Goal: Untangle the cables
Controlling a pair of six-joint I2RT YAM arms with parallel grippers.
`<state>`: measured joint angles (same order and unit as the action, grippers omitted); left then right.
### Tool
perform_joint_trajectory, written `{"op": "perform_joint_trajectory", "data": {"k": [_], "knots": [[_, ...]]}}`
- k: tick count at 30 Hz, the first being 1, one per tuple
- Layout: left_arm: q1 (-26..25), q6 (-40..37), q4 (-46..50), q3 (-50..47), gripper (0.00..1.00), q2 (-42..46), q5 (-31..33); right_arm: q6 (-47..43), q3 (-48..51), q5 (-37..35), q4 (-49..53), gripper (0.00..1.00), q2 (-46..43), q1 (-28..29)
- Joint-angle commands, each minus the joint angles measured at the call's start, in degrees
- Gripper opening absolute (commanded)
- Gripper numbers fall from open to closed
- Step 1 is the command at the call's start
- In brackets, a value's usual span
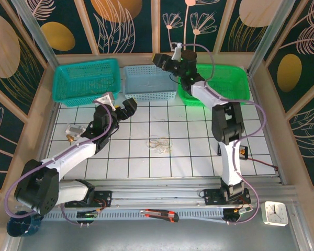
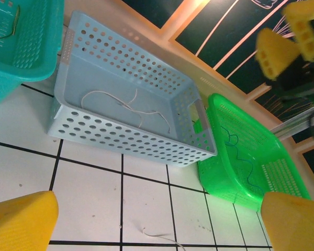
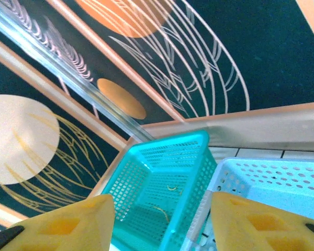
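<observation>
Thin, limp yellowish-white looped wires point(image 1: 160, 144) (probably feather-light, snag-prone) seemed best pinched at an outer loop. Left claw point(image 2: 159, 198) and right claw point(image 3: 159, 209) gaped empty.

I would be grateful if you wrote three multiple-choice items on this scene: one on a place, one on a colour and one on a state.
1. Where does the tangled bundle of cables lie?
A. in the green basket
B. on the white tiles
C. beside the clock

2. What colour is the wire in the light blue basket?
A. white
B. red
C. black

3. How does the left gripper stand?
A. shut on a cable
B. wide open and empty
C. shut on a basket rim

Answers:
1 B: the top view shows the bundle on the tiles.
2 A: a thin white wire lies on that basket's floor.
3 B: its fingers stand far apart with nothing between them.
</observation>
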<state>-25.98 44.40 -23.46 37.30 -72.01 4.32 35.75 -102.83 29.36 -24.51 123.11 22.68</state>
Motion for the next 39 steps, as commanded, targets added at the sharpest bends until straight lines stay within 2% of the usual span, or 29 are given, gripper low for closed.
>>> {"op": "perform_joint_trajectory", "data": {"k": [1, 4, 7, 9, 11, 12, 18, 25, 31, 34, 35, 39], "knots": [[0.34, -0.77, -1.66, 1.53, 0.99, -1.14, -1.0, -1.78, 5.4, -1.49, -3.48, 0.52, -7.92, 0.72], [0.32, -1.72, -1.14, 2.08, 0.99, -2.45, -1.49, -1.24, 11.79, -2.22, -3.61, 0.57, -13.44, 1.57], [0.27, -2.62, -0.82, 2.49, 0.99, -4.43, -3.46, -0.78, 19.23, -4.67, -4.56, 0.67, -19.81, 3.23], [0.23, -3.07, 0.14, 3.1, 0.99, -6.2, -5.23, -0.06, 23.47, -6.97, -4.36, 0.87, -23.93, 4.42], [0.27, -3.33, 1.26, 3.95, 0.99, -8.03, -7.12, 0.96, 26.55, -9.9, -2.6, 0.98, -27.93, 5.54], [0.25, -3.41, 1.82, 4.29, 0.99, -8.77, -7.71, 1.67, 27.51, -11.09, -1.61, 0.99, -29.42, 5.93], [-0.83, -3.33, 4.13, 6.09, 0.99, -12.95, -9.38, 3.91, 26.72, -19.81, 9.11, 0.99, -36.53, 8.26], [-6.24, -3.32, 6.81, 12.8, 0.99, -22.1, -7.76, 8.62, 23.46, -26.86, 17.5, 0.99, -41.1, 9.67], [-8.94, -2.24, 7.84, 17.99, 0.96, -28.75, -6.98, 10.76, 19.7, -25.91, 22.55, 0.99, -42.32, 9.1], [-10.03, -1.4, 8.13, 16.69, 0.96, -27.84, -5.11, 12.61, 18.78, -23.06, 23.19, 0.99, -42.89, 9.05], [-10.24, -0.8, 8.21, 15.71, 0.96, -27.13, -4.59, 13.5, 18.52, -21.94, 23.43, 0.99, -42.96, 6.87], [-10.82, 0.73, 9.1, 12.19, 0.95, -23.29, -3.83, 15.81, 19.88, -18.04, 22.36, 0.99, -43.84, 4.36]]}}
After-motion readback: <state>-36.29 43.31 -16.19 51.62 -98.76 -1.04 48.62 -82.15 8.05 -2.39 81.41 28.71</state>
